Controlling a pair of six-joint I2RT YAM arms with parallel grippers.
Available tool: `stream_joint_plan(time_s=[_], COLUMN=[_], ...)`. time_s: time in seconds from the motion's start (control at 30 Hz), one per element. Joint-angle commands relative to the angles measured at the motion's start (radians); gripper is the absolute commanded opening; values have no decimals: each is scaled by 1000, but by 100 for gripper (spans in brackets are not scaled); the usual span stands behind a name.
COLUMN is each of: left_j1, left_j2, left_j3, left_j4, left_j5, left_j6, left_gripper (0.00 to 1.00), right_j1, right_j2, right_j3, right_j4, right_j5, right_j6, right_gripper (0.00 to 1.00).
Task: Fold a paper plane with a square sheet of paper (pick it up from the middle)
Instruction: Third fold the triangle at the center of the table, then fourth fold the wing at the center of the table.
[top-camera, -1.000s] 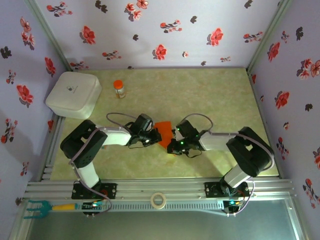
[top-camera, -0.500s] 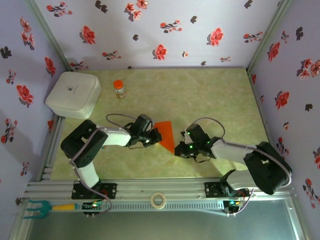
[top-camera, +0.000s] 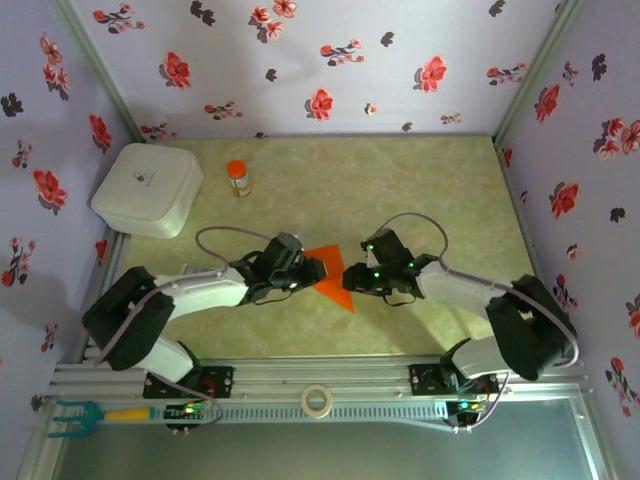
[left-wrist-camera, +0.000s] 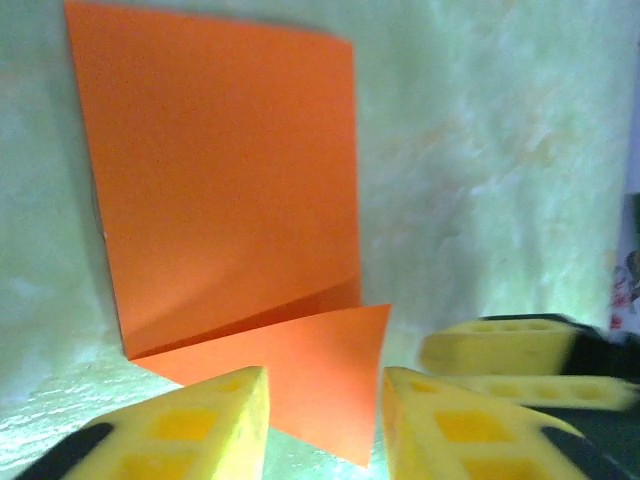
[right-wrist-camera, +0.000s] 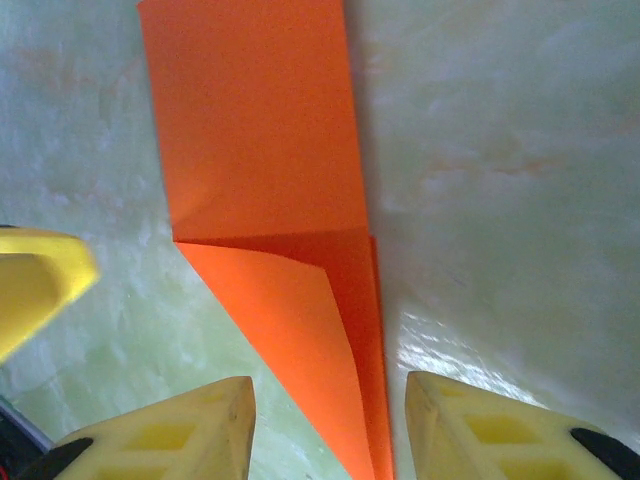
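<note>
Table with orange paper, bottle, white box

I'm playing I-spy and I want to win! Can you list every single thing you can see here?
paper: one, orange, partly folded, flat on the middle of the table.
box: one, white, back left corner.
bottle: one, orange cap, just right of the box.
tape roll: one, pale, on the front rail.
tool: one, teal fork shape with a yellow handle, front left.
table: one, pale green.
walls: lilac with red flowers, around the table.
left arm, right arm: two, black and white, reaching to the paper.
left fingers, right fingers: two pairs, yellow, open, by the paper.
</note>
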Motion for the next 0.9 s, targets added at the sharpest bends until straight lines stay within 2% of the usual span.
stream_joint_plan(time_s=[0.0,0.1,0.33,0.47,0.87], left_j1=[39,78,156,190,222], left_j2=[-39,-58,-34,-11,91], left_j3=[-36,-59,-84,-86,-23], left_j4=[-67,-51,15,59,104], left_j5=[-43,10,151,208,305], left_j6=[37,50,55,50,55], left_gripper=[39,45,49,52,59], right_j1=[-5,-7,-25,-41,-90], right_j2=[52,90,93,81,19], right_j3=[36,55,59,52,-10], right_j4=[47,44,24,25,104], right_j5=[-49,-57,-78,-95,-159], right_j6=[-16,-32,-64,-73,-52], right_gripper=[40,35,16,10,9])
